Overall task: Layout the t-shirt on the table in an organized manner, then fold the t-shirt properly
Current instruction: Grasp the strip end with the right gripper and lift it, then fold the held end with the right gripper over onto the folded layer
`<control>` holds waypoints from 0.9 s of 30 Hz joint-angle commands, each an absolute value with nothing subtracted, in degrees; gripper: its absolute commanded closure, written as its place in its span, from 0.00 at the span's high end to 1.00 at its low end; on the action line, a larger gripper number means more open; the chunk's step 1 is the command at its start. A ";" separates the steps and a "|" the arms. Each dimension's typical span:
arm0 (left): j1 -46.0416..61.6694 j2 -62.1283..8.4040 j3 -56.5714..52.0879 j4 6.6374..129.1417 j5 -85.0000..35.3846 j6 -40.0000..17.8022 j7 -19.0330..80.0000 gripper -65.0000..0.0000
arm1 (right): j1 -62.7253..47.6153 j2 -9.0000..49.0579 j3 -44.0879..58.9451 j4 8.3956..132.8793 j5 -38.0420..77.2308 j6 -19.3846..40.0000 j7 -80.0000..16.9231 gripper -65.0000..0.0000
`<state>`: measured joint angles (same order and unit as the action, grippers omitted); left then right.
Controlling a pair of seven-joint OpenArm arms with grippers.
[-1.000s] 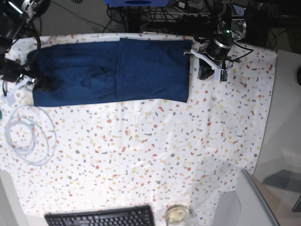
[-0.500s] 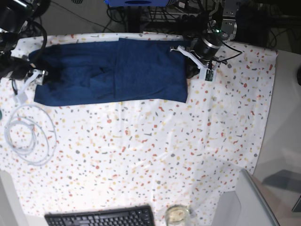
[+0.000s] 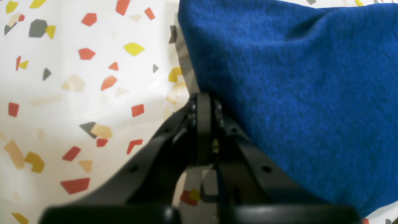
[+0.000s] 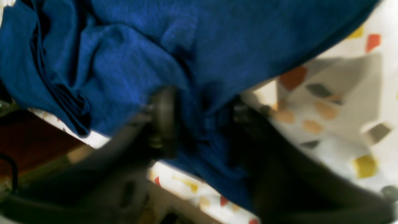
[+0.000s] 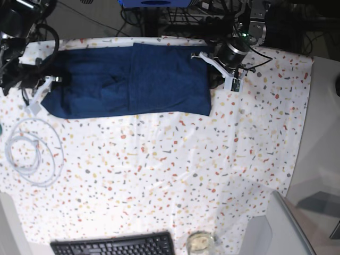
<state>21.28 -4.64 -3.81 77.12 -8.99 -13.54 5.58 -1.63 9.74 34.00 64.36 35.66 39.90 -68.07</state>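
From the base view the t-shirt [image 5: 127,79] lies as a long navy band across the 12 o'clock part of the table [image 5: 175,170], folded into a rough rectangle with a vertical fold line near its middle. My left gripper [image 5: 215,79] sits at the band's 3 o'clock end, my right gripper [image 5: 50,85] at its 9 o'clock end.

My wrist cameras show the jaws up close. In the left wrist view my left gripper [image 3: 203,102] has its black jaws pressed together, right against the cloth's edge [image 3: 279,87]; whether any fabric is nipped between them I cannot tell. In the blurred right wrist view my right gripper [image 4: 199,115] is closing on a bunched, wrinkled fold of the shirt [image 4: 130,56], its jaws still about half open.

The shirt looks soft and fuzzy; the table cover is smooth white cloth flecked with red, yellow and grey chips.

A coiled white cable [image 5: 32,151] lies at 9 o'clock, a black keyboard [image 5: 114,245] and a glass [image 5: 200,243] at the 6 o'clock edge. The wide middle of the table is open.
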 commanded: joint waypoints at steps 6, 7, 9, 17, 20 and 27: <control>21.41 -4.53 -3.38 78.02 -9.19 -13.93 4.44 0.00 | -0.31 10.24 33.89 65.36 36.18 40.00 -68.88 0.00; 21.41 -4.53 -3.38 78.02 -9.19 -13.93 4.44 0.00 | -0.40 10.15 33.80 65.36 36.18 40.00 -68.88 0.00; 21.41 -3.47 -3.30 78.02 -9.10 -13.93 4.44 0.00 | -0.48 9.36 33.80 65.36 36.18 40.00 -69.93 0.00; 21.32 -1.89 -3.30 78.55 -9.10 -13.93 4.44 0.00 | -2.86 4.97 33.71 82.86 35.91 40.00 -76.62 0.00; 21.23 -1.71 -2.77 78.29 -9.10 -13.93 4.44 0.00 | -3.21 3.65 33.71 87.87 35.82 40.00 -79.87 0.00; 20.09 -1.71 3.74 77.93 -9.19 -13.93 4.44 0.00 | -4.44 -1.19 32.57 93.58 36.18 40.00 -80.00 0.00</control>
<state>20.25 -1.89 3.68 77.19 -8.84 -13.47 5.74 -4.73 -1.48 32.56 92.64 35.38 39.70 -80.01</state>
